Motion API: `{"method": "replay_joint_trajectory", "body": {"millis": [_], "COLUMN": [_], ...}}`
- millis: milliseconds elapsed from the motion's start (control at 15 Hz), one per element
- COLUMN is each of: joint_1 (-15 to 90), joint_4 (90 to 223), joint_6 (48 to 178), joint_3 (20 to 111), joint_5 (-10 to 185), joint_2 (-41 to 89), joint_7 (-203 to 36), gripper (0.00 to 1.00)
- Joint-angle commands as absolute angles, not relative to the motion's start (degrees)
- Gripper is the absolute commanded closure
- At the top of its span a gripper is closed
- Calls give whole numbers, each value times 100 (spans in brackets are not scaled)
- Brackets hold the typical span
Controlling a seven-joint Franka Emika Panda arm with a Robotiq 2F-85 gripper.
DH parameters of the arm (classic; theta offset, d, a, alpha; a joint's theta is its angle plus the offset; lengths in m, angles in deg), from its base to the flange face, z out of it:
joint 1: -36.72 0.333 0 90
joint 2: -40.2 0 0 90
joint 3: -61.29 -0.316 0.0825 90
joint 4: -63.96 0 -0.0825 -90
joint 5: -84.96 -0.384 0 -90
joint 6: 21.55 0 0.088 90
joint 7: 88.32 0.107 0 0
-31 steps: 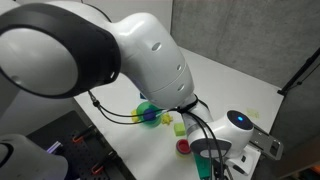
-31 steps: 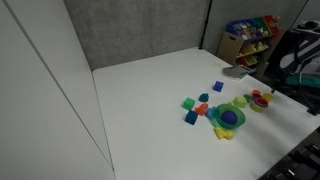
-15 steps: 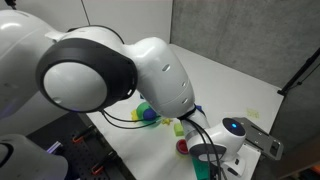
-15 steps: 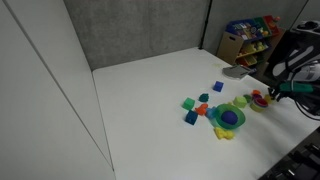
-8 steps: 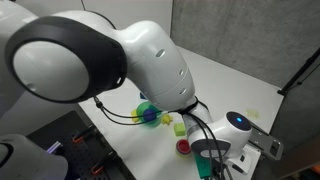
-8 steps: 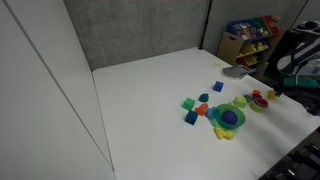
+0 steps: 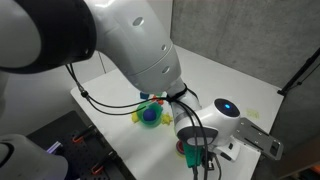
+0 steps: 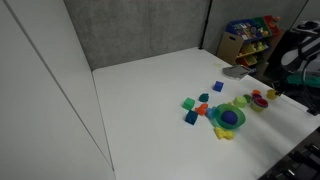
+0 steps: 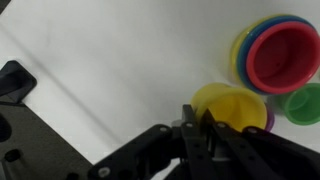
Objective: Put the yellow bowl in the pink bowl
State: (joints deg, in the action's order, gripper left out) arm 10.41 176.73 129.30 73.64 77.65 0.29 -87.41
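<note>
Three small round bowls of smooth plastic are counted in the wrist view: one yellow bowl [image 9: 238, 108], one pink bowl [image 9: 285, 55] and one green bowl [image 9: 303, 103]. The pink bowl is ringed by a blue rim and a yellow-green rim, as if nested in others. The yellow bowl is held above the white matte table [image 9: 100, 50], near the pink bowl and not in it, with the green bowl just beside it.

The black gripper [image 9: 200, 122] is seen at the near rim of the yellow bowl, its fingers drawn narrow; the rim is clamped.

In an exterior view, two blue blocks are counted, a far blue block [image 8: 218, 86] and a near blue block [image 8: 190, 117], with one green block [image 8: 188, 103] between them. A big green bowl [image 8: 228, 117] holding something blue is seen near them. The arm [image 7: 130, 50] is cased in glossy white shells. On a shelf [image 8: 245, 38] coloured packs are stacked; their writing is too small to read.
</note>
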Motion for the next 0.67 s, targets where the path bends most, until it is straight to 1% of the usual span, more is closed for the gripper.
{"method": "replay_joint_trajectory", "body": {"millis": [0, 600], "joint_1": [1146, 1322], "joint_4": [18212, 18845], "joint_6": [13179, 13660], "joint_3": [7196, 6878], "joint_5": [7661, 7634], "joint_2": [390, 860], "joint_7": [-8953, -9106], "gripper": [95, 95]}}
